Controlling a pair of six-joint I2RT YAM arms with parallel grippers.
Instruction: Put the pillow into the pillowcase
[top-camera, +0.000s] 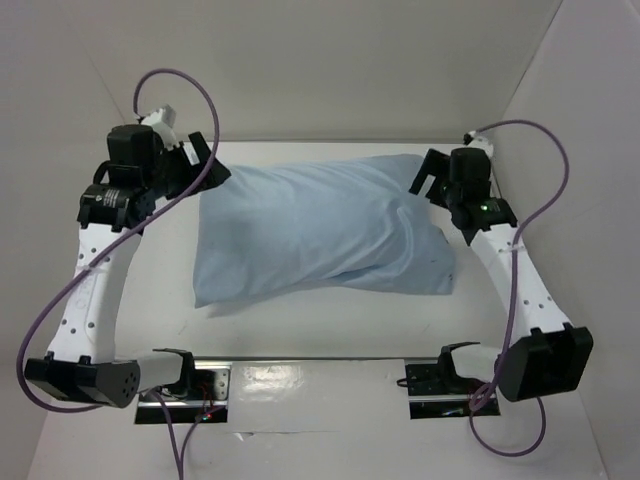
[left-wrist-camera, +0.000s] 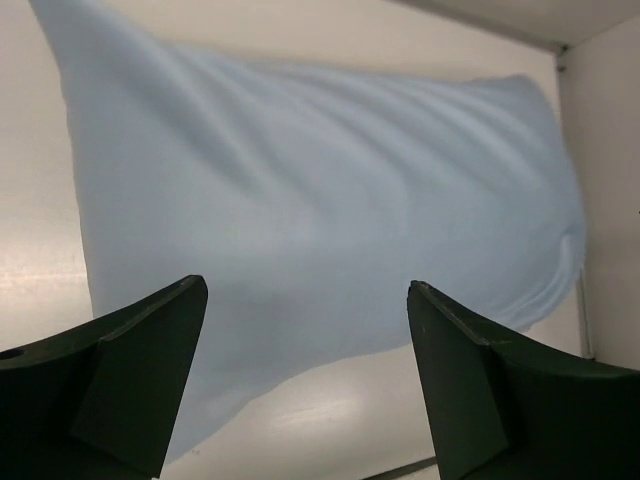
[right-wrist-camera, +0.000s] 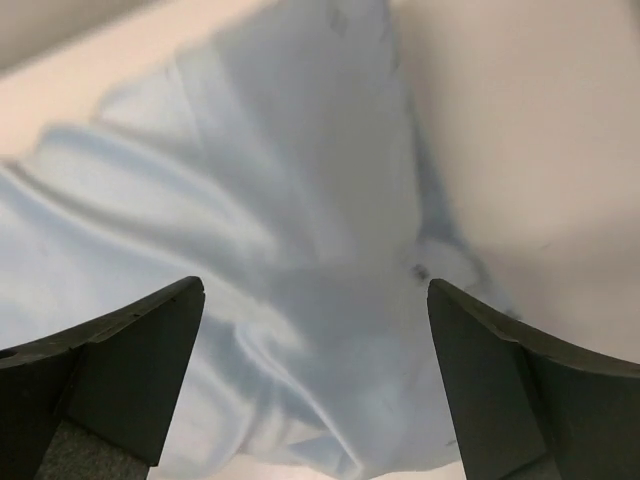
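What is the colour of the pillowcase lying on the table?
The pillowcase is plain light blue, shown best in the top external view.

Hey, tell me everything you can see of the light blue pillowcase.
The light blue fabric pillowcase looks soft, thin and wrinkled, and bulges as if filled. It lies flat, long side across the white table, between the two arms. A fold dents its right end. The open left gripper and open right gripper hang over its far corners, gripping nothing.
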